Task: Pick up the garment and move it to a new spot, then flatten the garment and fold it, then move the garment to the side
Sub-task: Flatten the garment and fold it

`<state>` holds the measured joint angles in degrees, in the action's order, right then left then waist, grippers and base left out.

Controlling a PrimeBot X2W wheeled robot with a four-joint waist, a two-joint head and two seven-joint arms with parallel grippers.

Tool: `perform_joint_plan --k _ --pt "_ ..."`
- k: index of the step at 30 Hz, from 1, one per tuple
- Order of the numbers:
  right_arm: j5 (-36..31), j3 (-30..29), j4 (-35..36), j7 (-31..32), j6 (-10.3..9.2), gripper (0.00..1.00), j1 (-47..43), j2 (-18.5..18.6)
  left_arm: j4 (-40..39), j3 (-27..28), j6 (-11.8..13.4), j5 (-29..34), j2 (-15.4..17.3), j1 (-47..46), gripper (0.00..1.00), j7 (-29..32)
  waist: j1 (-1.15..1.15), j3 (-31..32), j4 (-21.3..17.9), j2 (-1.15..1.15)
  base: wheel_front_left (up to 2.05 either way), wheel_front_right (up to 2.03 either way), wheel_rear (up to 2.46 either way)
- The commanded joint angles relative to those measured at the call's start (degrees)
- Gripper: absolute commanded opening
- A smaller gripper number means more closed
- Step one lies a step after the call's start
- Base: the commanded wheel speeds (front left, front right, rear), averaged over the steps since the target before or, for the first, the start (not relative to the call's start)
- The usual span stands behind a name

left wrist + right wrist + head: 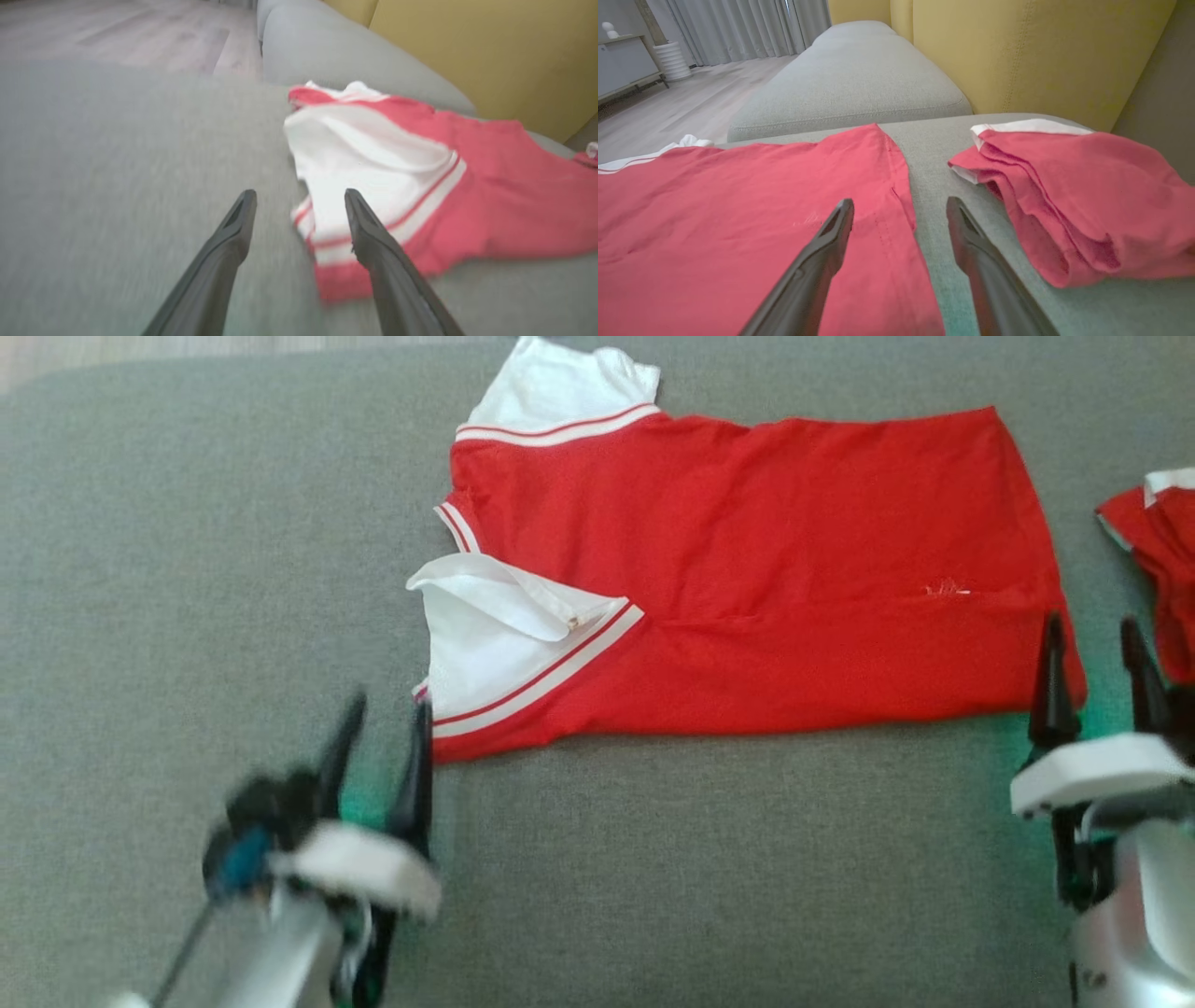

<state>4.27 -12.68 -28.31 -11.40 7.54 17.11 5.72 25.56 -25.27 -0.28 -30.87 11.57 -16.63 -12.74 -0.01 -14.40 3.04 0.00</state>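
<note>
I've got the grey seat cushion (pixel 187 569) right across the head view, plain weave over the left half. A thin strip of pale wooden floor (pixel 140 350) runs along the top left edge. At the right edge there's a second red bundle (pixel 1158 569), folded, lying on the cushion. In the right wrist view it's right of centre, layers stacked, with white trim along its far edge. Behind it the yellow backrest (pixel 1017 56) takes the upper right. At top centre another grey cushion (pixel 859 84) butts up to the seat. Upper left: grey curtains (pixel 738 23), with a white ribbed cylinder (pixel 672 60) on the floor beside a pale cabinet (pixel 621 65).
</note>
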Motion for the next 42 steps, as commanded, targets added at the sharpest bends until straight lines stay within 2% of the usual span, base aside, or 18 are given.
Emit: perform_joint_plan --k 1,8,22,23,25,31,42 --pt "-0.1 1.0 1.5 -0.6 -0.05 1.0 -0.4 0.0 -1.1 2.0 0.4 -0.1 1.0 -0.3 1.0 -0.3 0.01 0.5 0.0 0.0 0.0 0.0 0.0" --pt "0.1 1.1 1.6 -0.7 -0.05 1.0 -1.7 -0.9 1.7 0.3 0.0 -0.6 1.2 3.0 1.0 1.5 0.01 1.5 -0.6 0.0 0.0 0.0 0.0" --pt "-0.1 0.4 2.8 -0.2 -0.05 1.0 -2.3 -0.7 6.6 -1.5 -1.1 0.1 1.2 -0.8 1.0 2.2 0.01 0.9 -1.6 0.0 0.0 0.0 0.0" --pt "-0.1 0.4 2.8 -0.2 -0.05 1.0 -2.3 -0.7 7.0 -1.7 -1.3 0.1 1.1 -1.1 0.78 2.3 0.01 0.8 -1.7 0.0 0.0 0.0 0.0" --pt "-0.1 0.3 2.9 -0.1 -0.05 1.0 -2.3 -0.7 7.7 -2.4 -2.1 0.3 1.1 -1.7 0.0 2.6 0.01 0.6 -1.8 0.0 0.0 0.0 0.0" --pt "0.0 -0.1 2.3 1.6 -0.05 1.0 -2.1 -1.0 8.2 -3.4 -3.8 0.0 1.4 -2.3 0.0 3.0 0.01 0.3 -1.8 0.0 0.0 0.0 0.0" --pt "0.7 -1.1 -3.7 9.8 -0.05 1.0 0.2 -1.2 5.6 -4.0 -2.9 1.2 2.8 -3.3 0.0 2.0 0.01 0.7 0.0 0.0 0.0 0.0 0.0"
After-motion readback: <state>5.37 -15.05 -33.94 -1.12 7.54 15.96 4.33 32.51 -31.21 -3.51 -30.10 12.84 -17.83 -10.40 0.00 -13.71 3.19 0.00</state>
